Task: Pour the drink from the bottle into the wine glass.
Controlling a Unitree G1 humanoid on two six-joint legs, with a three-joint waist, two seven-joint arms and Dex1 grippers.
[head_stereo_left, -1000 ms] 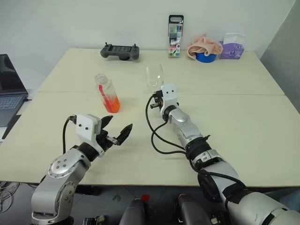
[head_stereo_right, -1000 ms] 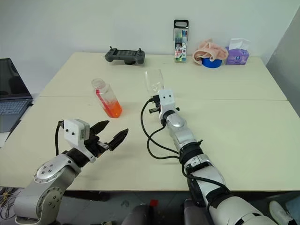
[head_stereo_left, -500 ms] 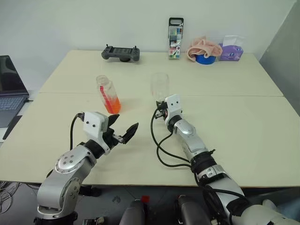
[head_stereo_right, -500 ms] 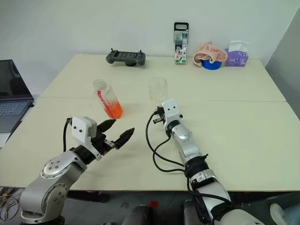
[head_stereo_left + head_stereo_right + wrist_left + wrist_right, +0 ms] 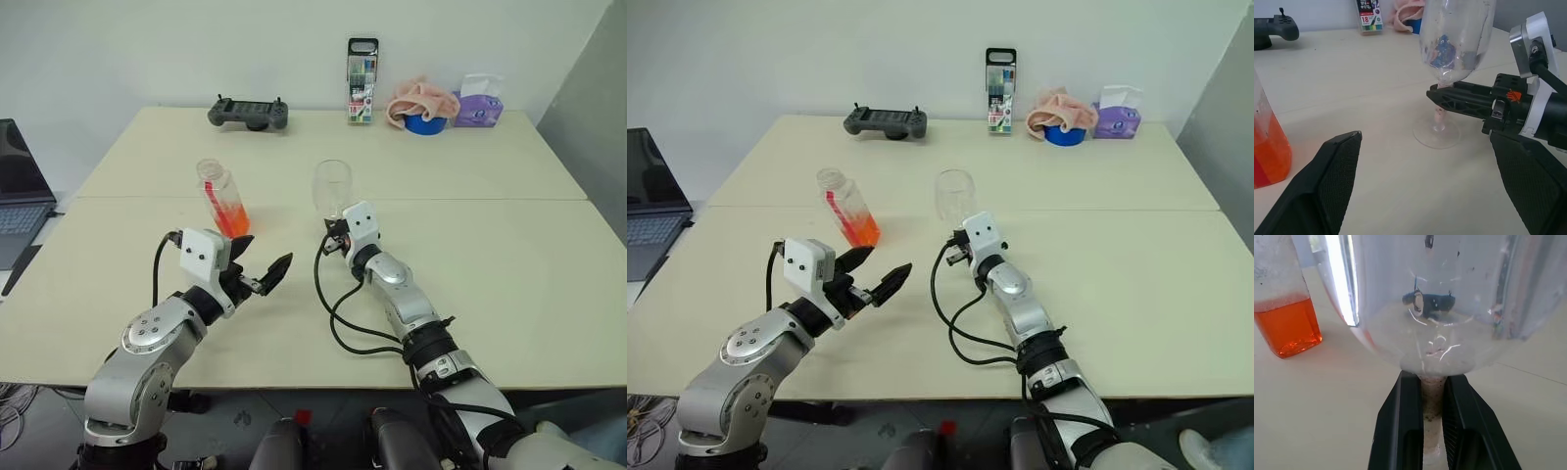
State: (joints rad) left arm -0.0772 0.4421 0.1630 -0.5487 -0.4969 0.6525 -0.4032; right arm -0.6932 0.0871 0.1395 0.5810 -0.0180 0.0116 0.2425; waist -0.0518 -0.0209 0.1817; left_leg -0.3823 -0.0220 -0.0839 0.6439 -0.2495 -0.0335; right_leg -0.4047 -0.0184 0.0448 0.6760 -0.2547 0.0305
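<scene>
Orange-red drink (image 5: 233,217) fills only the lower part of the small clear plastic bottle (image 5: 222,197), which stands uncapped and untouched on the pale counter (image 5: 509,245), left of centre. Nearest it, the left gripper (image 5: 261,274) hovers just in front of the bottle with its black fingers (image 5: 1327,188) spread wide and nothing between them; it has barely shifted over the last second. To the right, the small clear stemmed wine glass (image 5: 332,186) has been drawn back toward the robot and lowered. Its round foot (image 5: 1436,137) now looks set on the counter, near the bottle. The right gripper (image 5: 1431,416) stays pinched shut on the stem just under the empty bowl, holding the glass upright. With the glass placed and steadied, the pour has not begun; my read is that the next step is for the open left fingers to close round the bottle.
</scene>
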